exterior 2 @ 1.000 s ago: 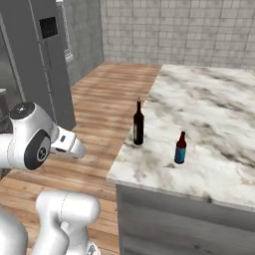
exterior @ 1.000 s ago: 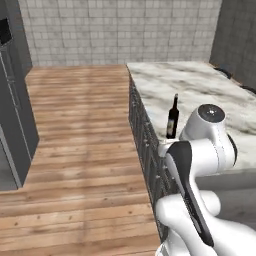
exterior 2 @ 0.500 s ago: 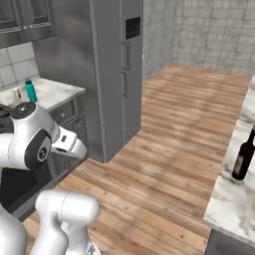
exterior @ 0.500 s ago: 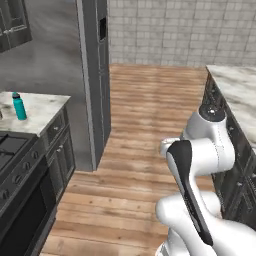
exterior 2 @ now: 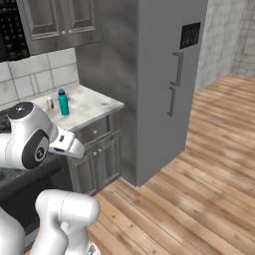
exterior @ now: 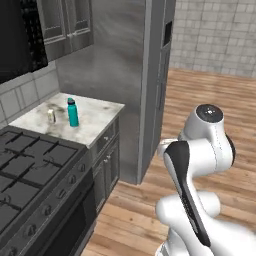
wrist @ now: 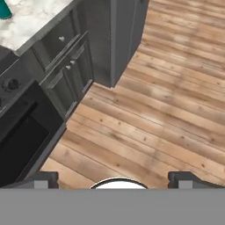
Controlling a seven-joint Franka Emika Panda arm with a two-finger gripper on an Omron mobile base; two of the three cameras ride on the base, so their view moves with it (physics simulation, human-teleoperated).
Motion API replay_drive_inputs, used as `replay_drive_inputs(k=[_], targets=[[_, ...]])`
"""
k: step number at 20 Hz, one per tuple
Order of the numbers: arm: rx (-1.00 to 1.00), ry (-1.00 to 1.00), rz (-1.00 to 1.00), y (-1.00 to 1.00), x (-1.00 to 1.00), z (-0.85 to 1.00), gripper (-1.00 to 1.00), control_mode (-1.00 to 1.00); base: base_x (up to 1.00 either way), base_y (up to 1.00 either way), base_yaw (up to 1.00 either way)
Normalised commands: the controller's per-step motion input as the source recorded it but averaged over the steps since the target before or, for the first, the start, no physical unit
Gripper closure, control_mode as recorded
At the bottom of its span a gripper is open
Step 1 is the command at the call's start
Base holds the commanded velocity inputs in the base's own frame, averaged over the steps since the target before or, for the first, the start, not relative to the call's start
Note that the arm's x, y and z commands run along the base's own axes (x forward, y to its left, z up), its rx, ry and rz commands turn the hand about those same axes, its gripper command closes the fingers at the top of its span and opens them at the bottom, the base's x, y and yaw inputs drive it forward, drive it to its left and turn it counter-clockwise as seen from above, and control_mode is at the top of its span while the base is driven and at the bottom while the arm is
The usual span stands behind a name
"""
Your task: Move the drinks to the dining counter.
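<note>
Hand view: you look down on the wood floor (wrist: pixel 167 110) with the end effector (wrist: pixel 112 178) spread wide and holding nothing; its two tips stand far apart at the bottom edge.
Direction to target: the teal water bottle (wrist: pixel 4 9) peeks in at the top left corner, so it lies well off to the left and ahead of the end effector, up on the small marble desk (wrist: pixel 30 19).
Left base view: you see the teal water bottle (exterior: pixel 73 112) upright, long axis vertical, on the desk (exterior: pixel 95 120) between the stove (exterior: pixel 30 170) and the fridge (exterior: pixel 145 75).
Neighbour: a small pale can (exterior: pixel 51 116) stands just beside the bottle, on its wall side.
Looks: slim teal body with a darker cap; it appears smooth and rigid.
Right base view: the teal water bottle (exterior 2: pixel 63 102) stands well apart from the arm.
Judgement: you will likely need to close in and raise the end effector before any grasp.
</note>
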Motion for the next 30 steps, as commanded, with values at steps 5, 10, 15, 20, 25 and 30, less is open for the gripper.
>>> replay_drive_inputs(k=[5, 10, 15, 20, 25, 30], targets=[[0.0, 0.0, 0.0, 0.0, 0.0, 0.0, -1.0, 1.0, 0.95, -0.24, 0.13], [0.0, 0.0, 0.0, 0.0, 0.0, 0.0, -1.0, 1.0, 0.89, -0.01, 0.12], [0.0, 0.0, 0.0, 0.0, 0.0, 0.0, -1.0, 1.0, 0.59, 0.0, 0.35], [0.0, 0.0, 0.0, 0.0, 0.0, 0.0, -1.0, 1.0, 0.31, 0.0, 0.45], [0.0, 0.0, 0.0, 0.0, 0.0, 0.0, -1.0, 1.0, 0.28, 0.02, 0.6], [0.0, 0.0, 0.0, 0.0, 0.0, 0.0, -1.0, 1.0, 0.56, 0.0, 0.64]])
